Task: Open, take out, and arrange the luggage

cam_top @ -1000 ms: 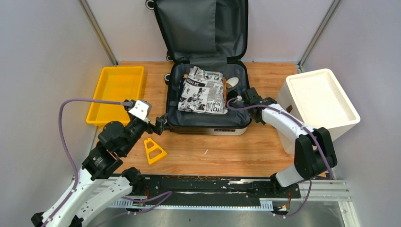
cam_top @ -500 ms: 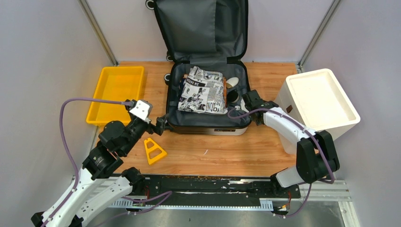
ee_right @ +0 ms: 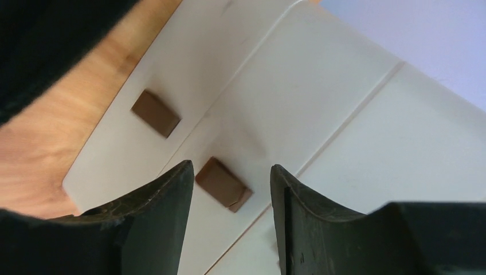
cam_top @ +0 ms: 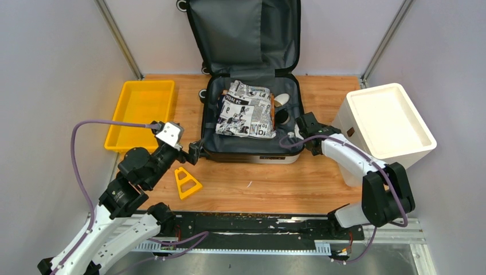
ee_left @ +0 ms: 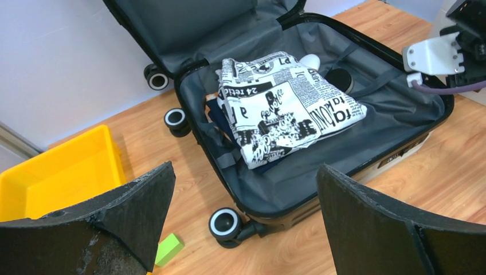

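From above, the luggage [cam_top: 243, 34] lies open at the back middle of the worktop [cam_top: 258, 183], its lid upright against the rear wall. Bare wood runs along its front edge and on both sides. One yellow tray [cam_top: 146, 83] sits to the left with nothing in it, and one white bin [cam_top: 384, 117] stands to the right. One yellow triangular piece [cam_top: 187, 183] lies near the front. In the case lie one folded newspaper-print cloth [cam_top: 246, 109], a small white thing [cam_top: 282, 101] and a dark round thing [cam_top: 282, 117]. The left pincer [cam_top: 198, 150] is at the case's front left corner. The right pincer [cam_top: 306, 123] is between the case's right edge and the bin.

The left wrist view shows the left pincer [ee_left: 245, 172] spread wide and holding nothing. Beyond it the cloth [ee_left: 286, 106] lies on the grey lining [ee_left: 395, 109]. Three black wheels [ee_left: 176, 119] show, and a green block [ee_left: 169, 249] lies beside the tray [ee_left: 63, 177].

In the right wrist view the right pincer [ee_right: 232, 169] has its jaws apart and bare, facing the bin [ee_right: 344, 114], which carries two brown pads [ee_right: 155, 113].
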Robot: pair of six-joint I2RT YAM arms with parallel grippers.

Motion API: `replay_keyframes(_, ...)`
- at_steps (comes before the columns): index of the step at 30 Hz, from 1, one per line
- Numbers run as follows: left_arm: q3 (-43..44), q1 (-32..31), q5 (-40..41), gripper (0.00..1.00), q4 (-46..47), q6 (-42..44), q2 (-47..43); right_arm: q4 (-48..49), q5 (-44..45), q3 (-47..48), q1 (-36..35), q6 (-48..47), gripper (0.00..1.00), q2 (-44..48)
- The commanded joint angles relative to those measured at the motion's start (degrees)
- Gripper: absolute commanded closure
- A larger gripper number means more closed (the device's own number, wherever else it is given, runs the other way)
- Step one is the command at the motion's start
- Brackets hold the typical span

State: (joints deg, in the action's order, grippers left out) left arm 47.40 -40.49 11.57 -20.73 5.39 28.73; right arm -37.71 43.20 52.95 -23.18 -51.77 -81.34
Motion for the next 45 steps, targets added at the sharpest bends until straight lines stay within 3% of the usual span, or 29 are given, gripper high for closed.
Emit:
replay_keyframes(1,0.58,-0.12,-0.94,0.00,1.81,-0.82,-0.27,-12.76,-0.64,-0.24,-0.77,2.66,0.48,-2.15)
replay_keyframes(6,0.51,-0.12,-0.70,0.00,1.90,-0.74,-0.28,-13.85,-0.62,-2.47,-1.39,2.14,0.48,-0.33)
replay_keyframes(15,0.59,-0.12,-1.13,0.00,1.92,-0.88,-0.38,-5.38,4.48,-5.79,-0.11,-5.29,0.48,2.80)
replay_keyframes(22,0.53,-0.12,-1.29,0.00,2.03,-1.06,-1.17,-3.88,6.59,-5.50,1.01,-5.98,0.51,1.83)
replay_keyframes(29,0.51,-0.08,-1.62,0.00,2.21,-1.26,-1.60,-3.86,7.63,-5.33,1.71,-6.37,0.70,2.36)
replay_keyframes(35,0.50,-0.12,-1.80,0.00,2.19,-1.32,-1.81,-3.77,8.42,-5.08,1.82,-6.56,0.99,2.61)
replay_keyframes(40,0.50,-0.12,-1.69,0.00,2.23,-1.34,-1.84,-3.78,7.95,-4.54,0.74,-6.46,1.00,2.81)
replay_keyframes(45,0.42,-0.12,-1.29,0.00,2.21,-1.22,-1.66,-3.70,1.00,-1.93,-2.26,-2.92,1.00,4.37)
